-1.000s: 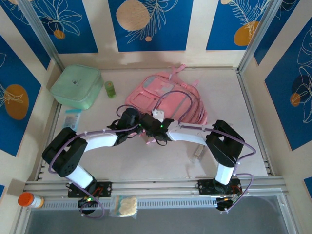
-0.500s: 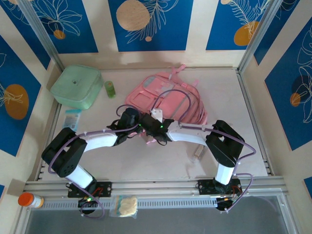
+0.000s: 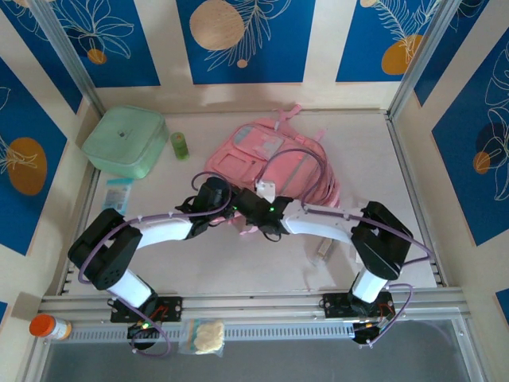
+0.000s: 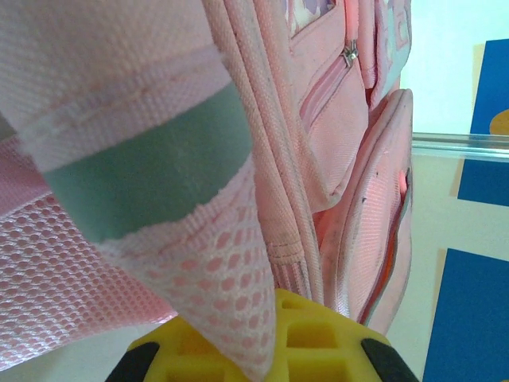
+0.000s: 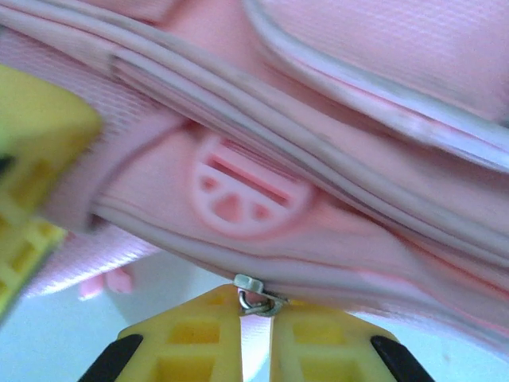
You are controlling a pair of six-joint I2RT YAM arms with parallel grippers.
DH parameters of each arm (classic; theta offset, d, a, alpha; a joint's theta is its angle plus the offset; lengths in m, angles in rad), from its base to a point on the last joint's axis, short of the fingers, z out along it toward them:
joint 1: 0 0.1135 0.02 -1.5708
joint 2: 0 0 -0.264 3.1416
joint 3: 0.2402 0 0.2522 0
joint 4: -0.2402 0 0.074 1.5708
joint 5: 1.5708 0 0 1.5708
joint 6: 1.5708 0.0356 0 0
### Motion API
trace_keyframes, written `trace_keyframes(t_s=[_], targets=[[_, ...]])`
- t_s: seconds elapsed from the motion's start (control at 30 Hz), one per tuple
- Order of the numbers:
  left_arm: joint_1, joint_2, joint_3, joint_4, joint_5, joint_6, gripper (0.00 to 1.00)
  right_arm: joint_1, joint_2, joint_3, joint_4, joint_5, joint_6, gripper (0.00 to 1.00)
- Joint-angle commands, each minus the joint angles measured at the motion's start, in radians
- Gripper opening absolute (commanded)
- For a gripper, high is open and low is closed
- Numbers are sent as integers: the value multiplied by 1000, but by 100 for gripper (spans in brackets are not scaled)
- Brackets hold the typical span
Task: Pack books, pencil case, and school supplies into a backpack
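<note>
backpack [image 5: 334,103] zipper pull [image 5: 253,300] in right tool [image 5: 256,312]

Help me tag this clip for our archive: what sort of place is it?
Probably a staged robot test booth, not a real classroom: printed blue-and-cream wall panels close in a table, an aluminium frame rail runs along its near edge, and a pink backpack lies as a prop.
</note>
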Motion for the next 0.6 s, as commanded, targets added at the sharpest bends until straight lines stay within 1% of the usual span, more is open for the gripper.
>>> trace_keyframes(t_s=[0.0,0.17,0.27,0.37,0.47,0.57], targets=[[12,-43,16,29,-18,30,0,5,-84,-60,-158,55,109,13],[20,-38,25,22,-10,37,0,0,-149,-119,-177,15,113,14],[19,-31,27,31,-6,35,0,-1,-179,-157,-24,-82,-9,19],[19,-31,28,36,-6,32,0,-16,-186,-177,86,-188,-90,22],[17,-29,39,21,-2,39,0,-31,-187,-206,209,-232,-121,25],[17,-28,35,33,2,31,0,-63,-173,-212,276,-235,-140,28]])
